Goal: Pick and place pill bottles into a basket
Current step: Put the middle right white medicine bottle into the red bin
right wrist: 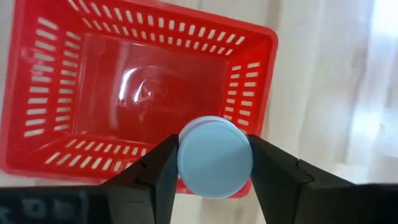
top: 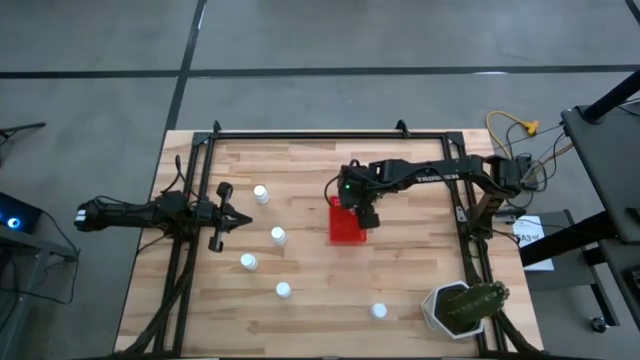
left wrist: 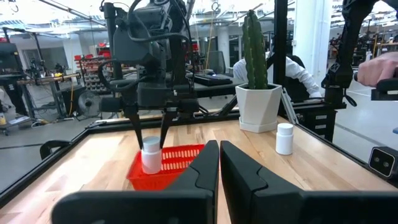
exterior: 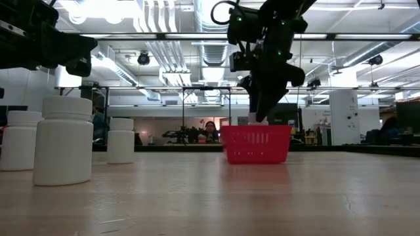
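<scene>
The red basket stands mid-table. My right gripper hangs over its far end, pointing down, shut on a white pill bottle whose round cap fills the right wrist view above the basket. Several more pill bottles stand upright on their bases left of the basket, and one stands near the front. My left gripper waits shut at the table's left, touching nothing. My right gripper pinches the bottle's top between its two fingers, one on each side of the cap's rim. The fingers come from above, pointing steeply down. The bottle hangs upright below them at the basket's far end, off the table.
A white pot with a cactus stands at the front right corner. A black frame rail runs round the table's edges. Bare wood lies between basket and pot.
</scene>
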Available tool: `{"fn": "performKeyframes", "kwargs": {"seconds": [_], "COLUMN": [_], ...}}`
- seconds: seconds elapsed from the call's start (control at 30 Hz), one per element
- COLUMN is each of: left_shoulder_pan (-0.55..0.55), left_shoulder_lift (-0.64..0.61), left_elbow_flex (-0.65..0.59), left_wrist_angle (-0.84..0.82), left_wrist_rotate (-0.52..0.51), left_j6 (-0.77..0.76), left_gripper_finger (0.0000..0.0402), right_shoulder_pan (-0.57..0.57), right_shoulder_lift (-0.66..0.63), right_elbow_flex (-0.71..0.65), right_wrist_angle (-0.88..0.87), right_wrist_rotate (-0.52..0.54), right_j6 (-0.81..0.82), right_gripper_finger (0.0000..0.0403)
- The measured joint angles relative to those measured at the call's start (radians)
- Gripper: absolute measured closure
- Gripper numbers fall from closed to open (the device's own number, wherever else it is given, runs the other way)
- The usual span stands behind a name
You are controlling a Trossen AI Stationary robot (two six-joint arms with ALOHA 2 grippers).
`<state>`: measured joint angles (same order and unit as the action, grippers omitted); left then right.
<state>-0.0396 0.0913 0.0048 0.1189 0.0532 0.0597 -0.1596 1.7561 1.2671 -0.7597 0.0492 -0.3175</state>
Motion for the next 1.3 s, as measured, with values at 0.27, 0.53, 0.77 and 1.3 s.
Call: {"fn": "performKeyframes", "kwargs": {"seconds": [0.27, 0.53, 0.77, 1.3], "left_shoulder_pan": [0.0, 0.0, 0.0, 0.0], "left_shoulder_lift": [0.0, 0.0, 0.0, 0.0], "left_elbow_flex": [0.0, 0.0, 0.0, 0.0], "left_wrist_angle": [0.0, 0.0, 0.0, 0.0], "left_wrist_rotate": [0.0, 0.0, 0.0, 0.0], "left_j6": [0.0, 0.0, 0.0, 0.0], "left_gripper_finger": [0.0401, 0.0401, 0.0401, 0.0401], "right_shoulder_pan": [0.0, 0.0, 0.0, 0.0], "right_shoulder_lift": [0.0, 0.0, 0.0, 0.0], "right_elbow_flex": [-0.015, -0.015, -0.015, -0.015], "right_wrist_angle": [0.001, 0.002, 0.003, 0.001], "right_wrist_rotate": [0.057, 0.057, 0.057, 0.092], "right_j6": [0.0, 0.002, 0.0, -0.007], "right_gripper_finger": [0.021, 0.0204, 0.0204, 0.0204]}}
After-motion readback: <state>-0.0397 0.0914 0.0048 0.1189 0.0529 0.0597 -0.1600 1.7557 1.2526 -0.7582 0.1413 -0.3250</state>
